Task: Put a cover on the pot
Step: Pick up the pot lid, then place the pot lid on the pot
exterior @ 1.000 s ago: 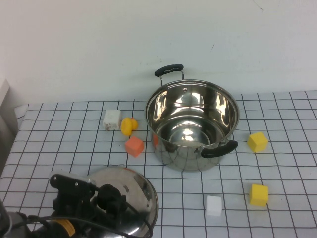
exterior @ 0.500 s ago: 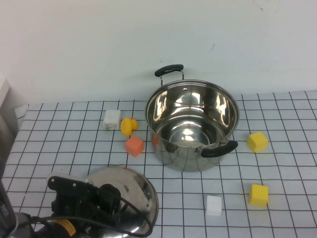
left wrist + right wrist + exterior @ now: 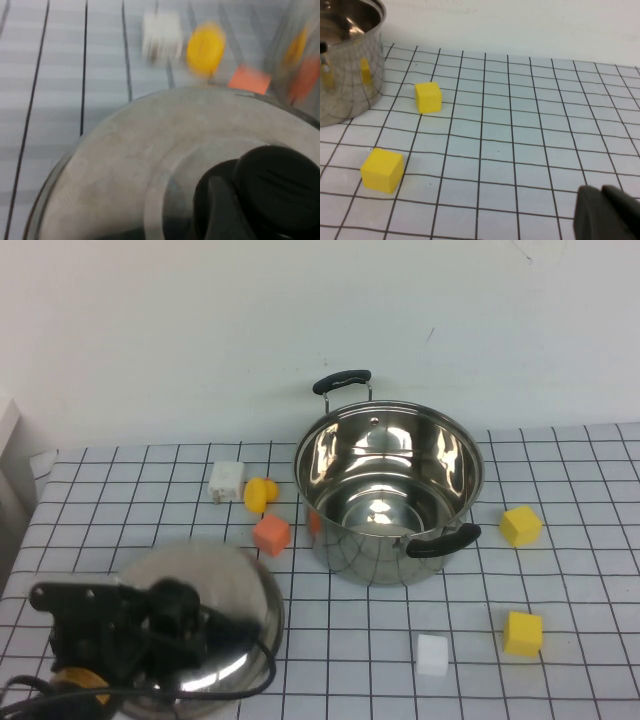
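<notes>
White gridded table point(image 3: 560, 580) carries the open pot point(image 3: 388, 492) at centre, while the left gripper point(image 3: 165, 625), probably clenched on the knob, holds the lid point(image 3: 225, 595) near-left for covering; right gripper point(image 3: 607, 212) unclear.

I take the pot point(image 3: 389, 492) as my landmark; it stands open at the far middle of the table point(image 3: 560, 680). To its near left is the lid point(image 3: 205, 615), and my left gripper point(image 3: 160, 615) is on the lid's knob point(image 3: 278, 187). Left of the pot lie three small pieces: a block point(image 3: 271, 535) just beside its wall, then a round piece point(image 3: 259, 494), then another block point(image 3: 226, 481) farthest. Right of the pot is one cube point(image 3: 520, 526); nearer to me than the pot are a second cube point(image 3: 522, 633) and a smaller block point(image 3: 432, 654). My right gripper point(image 3: 607, 212) is near right of the pot, well apart.
</notes>
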Robot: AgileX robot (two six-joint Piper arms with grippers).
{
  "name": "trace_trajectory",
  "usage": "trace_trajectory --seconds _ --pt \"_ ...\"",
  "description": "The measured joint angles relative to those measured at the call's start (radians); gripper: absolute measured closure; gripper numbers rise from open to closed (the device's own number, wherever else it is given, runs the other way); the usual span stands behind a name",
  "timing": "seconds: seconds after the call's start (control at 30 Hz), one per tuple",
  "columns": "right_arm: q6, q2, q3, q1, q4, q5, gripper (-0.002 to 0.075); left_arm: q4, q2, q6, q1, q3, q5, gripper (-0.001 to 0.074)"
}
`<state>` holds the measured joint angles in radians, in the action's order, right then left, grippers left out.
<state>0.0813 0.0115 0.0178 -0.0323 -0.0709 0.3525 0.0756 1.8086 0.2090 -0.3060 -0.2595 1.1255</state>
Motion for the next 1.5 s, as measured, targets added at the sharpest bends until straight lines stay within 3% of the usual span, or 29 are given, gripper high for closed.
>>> trace_trajectory --seconds 0.33,0.47,0.6,0.7,0.97,1.23,1.5 --pt "0.000 0.000 0.000 0.000 0.000 0.000 0.0717 0.014 -0.327 -0.024 0.000 -0.069 -0.058 0.0402" --pt "0.000 0.000 0.000 0.000 0.000 0.000 0.0717 -0.058 -0.416 -0.015 0.000 -0.215 -0.334 0.0402" --pt "0.000 0.000 0.000 0.000 0.000 0.000 0.0717 -0.241 -0.428 0.112 -0.008 -0.405 -0.630 0.0402" --pt "0.000 0.000 0.000 0.000 0.000 0.000 0.0717 -0.387 -0.394 0.251 -0.025 -0.526 -0.735 0.0402" --pt "0.000 0.000 0.000 0.000 0.000 0.000 0.0717 -0.721 -0.163 0.498 -0.098 -0.807 -0.794 0.0402" --pt "0.000 0.000 0.000 0.000 0.000 0.000 0.0717 -0.870 0.035 0.613 -0.136 -1.034 -0.856 0.0402" --pt "0.000 0.000 0.000 0.000 0.000 0.000 0.0717 -1.017 0.173 0.787 -0.150 -1.155 -0.854 0.0402"
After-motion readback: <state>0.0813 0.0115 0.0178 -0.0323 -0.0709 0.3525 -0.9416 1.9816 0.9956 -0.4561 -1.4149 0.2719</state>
